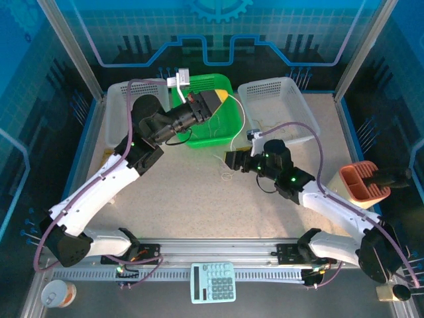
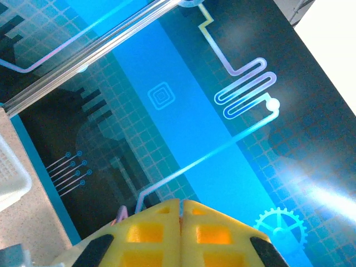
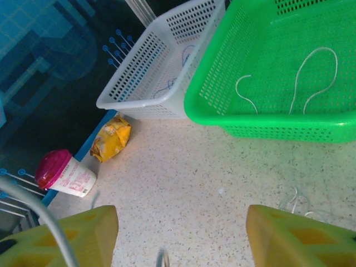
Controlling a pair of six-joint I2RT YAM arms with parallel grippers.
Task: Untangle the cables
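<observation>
cables: the whitish loops [image 3: 293, 201] lie on the tabletop [image 3: 194, 167], well below one finger of the right gripper [image 3: 182, 228], on the right in its wrist view. Two more whitish strands sit in the green basket [image 3: 267, 119] ahead of those jaws. A blue-grey one is in the white basket [image 3: 150, 78], ahead and off to the left.

long strand: from the top view, a whitish strand [image 1: 242, 123] starts right at the tips of the left gripper [image 1: 224, 98]. It drops over the basket rim and runs down to the loops in front of the right jaws.

left jaws: pressed together, up over the green basket. The strand looks like it comes off their tips, but honestly I can't tell if it's actually pinched.

right jaws: apart, well above the tabletop, with a bit of whitish strand between them, and the loops are below, outside the gap.

step in hand: my guess is the right arm is closing on the hanging strand while the left holds the other end up.

next move: the right jaws need to close on the hanging strand up in the air, about where they are. The wire is super thin and floppy, so it'll slip out unless the tips meet right on it. After that, pull away from the left jaws gently.

other stuff: there's a yellow snack bag [image 3: 111, 136] and a pink-lidded cup [image 3: 61, 172] ahead-left of the right jaws, well away from the cables.
</observation>
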